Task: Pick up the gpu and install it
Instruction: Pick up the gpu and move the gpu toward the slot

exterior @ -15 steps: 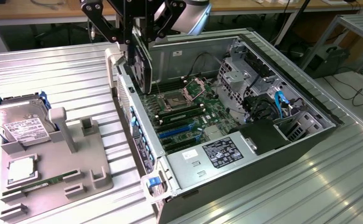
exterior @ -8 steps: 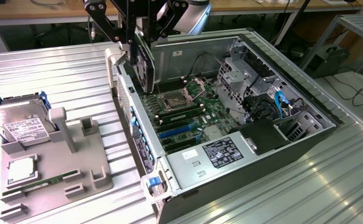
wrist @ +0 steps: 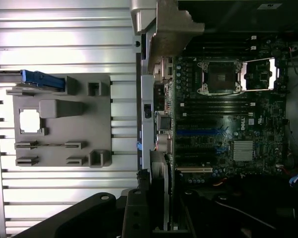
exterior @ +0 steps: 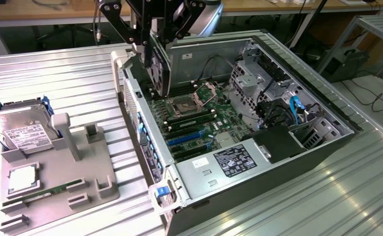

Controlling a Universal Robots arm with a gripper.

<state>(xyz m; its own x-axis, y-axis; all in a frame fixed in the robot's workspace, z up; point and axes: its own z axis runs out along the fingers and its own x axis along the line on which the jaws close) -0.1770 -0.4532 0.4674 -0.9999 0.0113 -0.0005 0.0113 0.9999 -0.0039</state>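
Pincer: black two-fingered pincer (exterior: 158, 42), fingers partly closed and clamped on the top of the gpu.
Gpu: thin, flat, dark-faced rectangular card (exterior: 160, 73), hanging upright directly beneath the pincer.
Place: above the open grey metal computer case (exterior: 309, 81), over the green motherboard (exterior: 205, 120), by the wall on the exterior view's left; its lower edge does not touch the motherboard.
Bench: ribbed metal bench (exterior: 60, 78); grey plastic parts holder (exterior: 53, 172) with a boxy silver hard drive (exterior: 20, 130), well apart from the pincer.
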